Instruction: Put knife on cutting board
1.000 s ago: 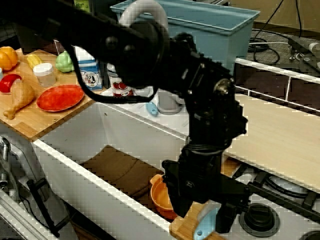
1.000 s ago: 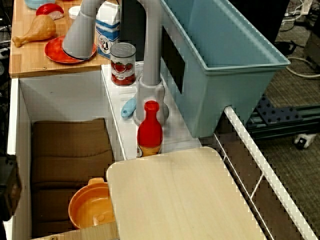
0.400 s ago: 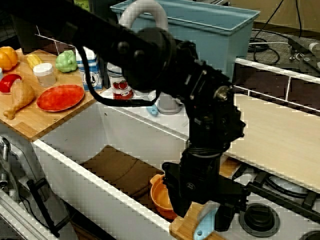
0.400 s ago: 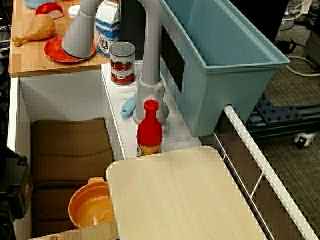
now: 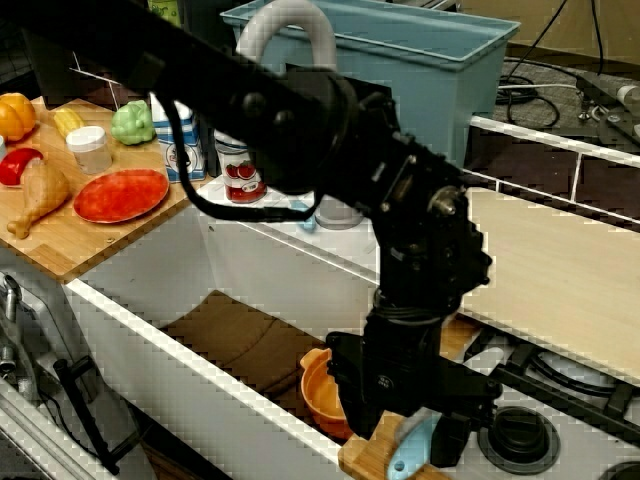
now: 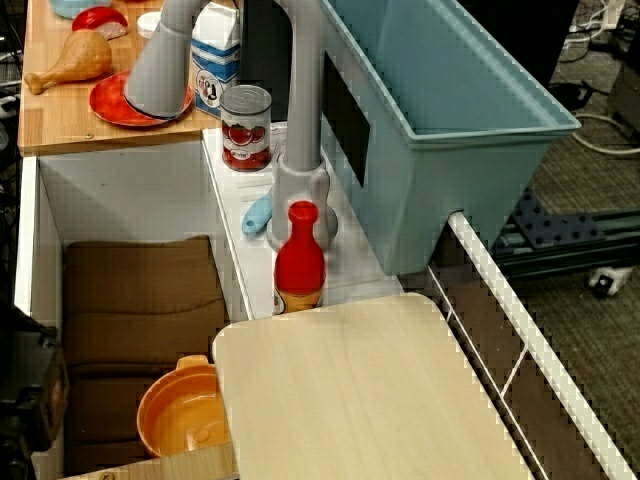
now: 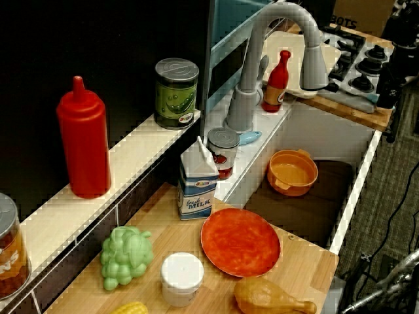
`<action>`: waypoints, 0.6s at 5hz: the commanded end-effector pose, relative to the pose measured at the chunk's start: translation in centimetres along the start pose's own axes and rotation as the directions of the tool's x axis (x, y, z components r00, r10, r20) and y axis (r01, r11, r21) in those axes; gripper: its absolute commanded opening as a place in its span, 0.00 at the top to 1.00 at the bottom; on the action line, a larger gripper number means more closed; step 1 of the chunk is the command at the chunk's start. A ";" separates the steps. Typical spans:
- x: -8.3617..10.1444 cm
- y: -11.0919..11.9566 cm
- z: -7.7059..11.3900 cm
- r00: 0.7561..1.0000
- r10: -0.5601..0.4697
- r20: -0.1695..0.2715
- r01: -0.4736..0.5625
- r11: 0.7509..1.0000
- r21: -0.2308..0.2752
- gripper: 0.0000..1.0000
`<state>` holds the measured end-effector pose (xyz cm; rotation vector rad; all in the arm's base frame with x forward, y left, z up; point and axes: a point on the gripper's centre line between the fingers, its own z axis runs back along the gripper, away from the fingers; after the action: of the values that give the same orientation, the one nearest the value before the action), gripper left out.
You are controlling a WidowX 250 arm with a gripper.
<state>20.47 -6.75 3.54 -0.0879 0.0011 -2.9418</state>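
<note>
The knife (image 5: 412,448), with a light blue handle, lies on the corner of a tan wooden cutting board (image 5: 362,458) between the sink and the stove. From the far end of the counter, the knife (image 7: 357,101) shows as a long grey-blue shape on that cutting board (image 7: 340,112). My black gripper (image 5: 418,432) points down right over the handle, with a finger on either side. The handle's upper end is hidden under the gripper, so I cannot see whether the pads touch it. From above, only a dark edge of the arm (image 6: 25,420) shows.
An orange bowl (image 5: 318,392) sits in the sink on a brown mat, just left of the gripper. A large pale board (image 5: 560,270) and the stove burners (image 5: 520,435) lie to the right. A faucet (image 6: 300,190), a red bottle (image 6: 299,258) and another light blue handle (image 6: 258,213) stand behind the sink.
The arm has sunk a little and shifted slightly right over the board. The knife lies in the same spot in all three moments.
</note>
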 end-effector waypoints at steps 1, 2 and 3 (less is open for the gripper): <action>-0.2 0.5 -0.1 1.000 0.007 -0.018 -0.006 1.000 0.011 0.00; -0.3 0.5 -0.5 1.000 0.020 -0.019 -0.020 1.000 0.005 0.00; -0.3 0.6 -0.9 1.000 0.026 -0.013 -0.026 1.000 -0.004 0.00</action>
<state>20.61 -7.25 2.34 -0.0907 0.0129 -2.9162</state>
